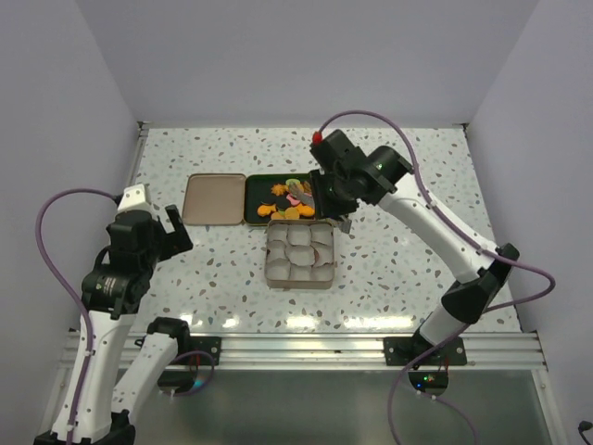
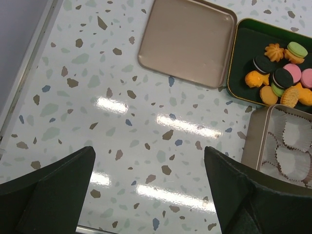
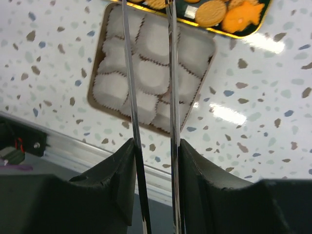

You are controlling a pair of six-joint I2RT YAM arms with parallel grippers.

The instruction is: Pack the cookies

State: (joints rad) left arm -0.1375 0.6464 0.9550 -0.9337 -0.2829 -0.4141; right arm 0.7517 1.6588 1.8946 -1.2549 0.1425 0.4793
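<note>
The cookies lie in a dark green tray; they are mostly orange, with some pink, green and dark ones. Just in front stands a tan tin filled with white paper cups. My right gripper hovers over the tray's right side, shut on thin metal tongs. The tongs' two blades run up between its fingers, over the tin, towards the cookies; their tips are out of frame. My left gripper is open over bare table, well left of the tin.
A tan lid lies flat left of the green tray, also in the left wrist view. White walls close the table on three sides. A metal rail runs along the near edge.
</note>
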